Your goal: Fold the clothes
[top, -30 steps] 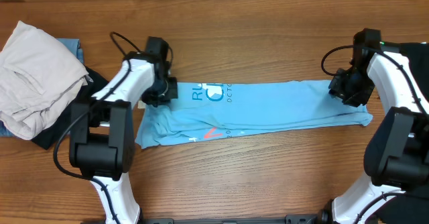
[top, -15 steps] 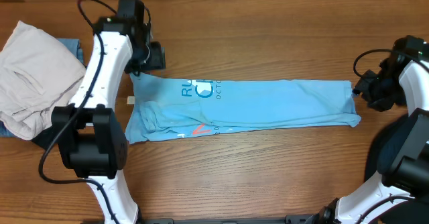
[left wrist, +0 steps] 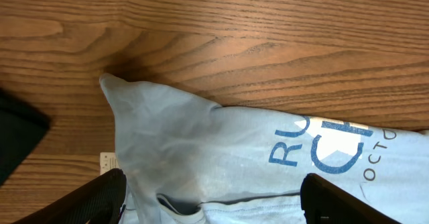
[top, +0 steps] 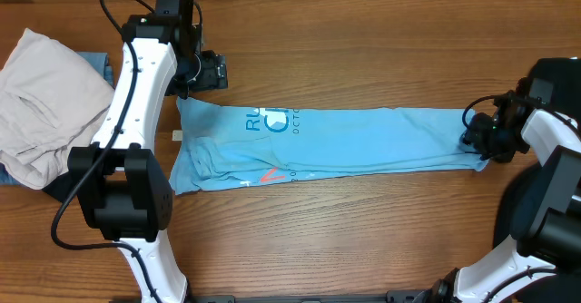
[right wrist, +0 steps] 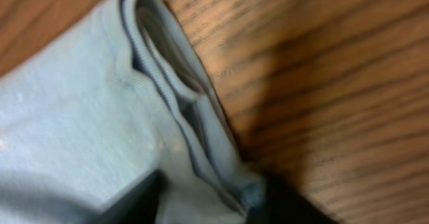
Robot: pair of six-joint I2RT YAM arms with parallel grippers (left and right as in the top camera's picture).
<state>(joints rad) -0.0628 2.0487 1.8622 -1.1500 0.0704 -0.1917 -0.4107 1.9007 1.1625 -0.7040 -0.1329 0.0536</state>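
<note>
A brown wood-grain counter (top: 363,49) fills the overhead view from edge to edge. At its far left sits a heap of clothes: an off-white garment (top: 45,94) on top, a blue one (top: 100,65) showing behind it and a black one (top: 62,185) under its near edge. Only the overhead view shows that heap whole.

The left wrist view adds a small white tag (left wrist: 107,161) beside the shirt's edge. It also shows the left fingers (left wrist: 97,198) spread wide above the cloth, gripping nothing.

The sky-blue T-shirt (top: 363,144) lies across the middle of the counter, folded into a long band running left to right. Its lettering (top: 277,122) faces up near the left end, with a red-orange mark (top: 270,174) by the near edge. The far left corner comes to a point.

The right wrist view shows the layered hem at the shirt's right end lying between the right fingers (right wrist: 131,200); whether they pinch it I cannot tell.
</note>
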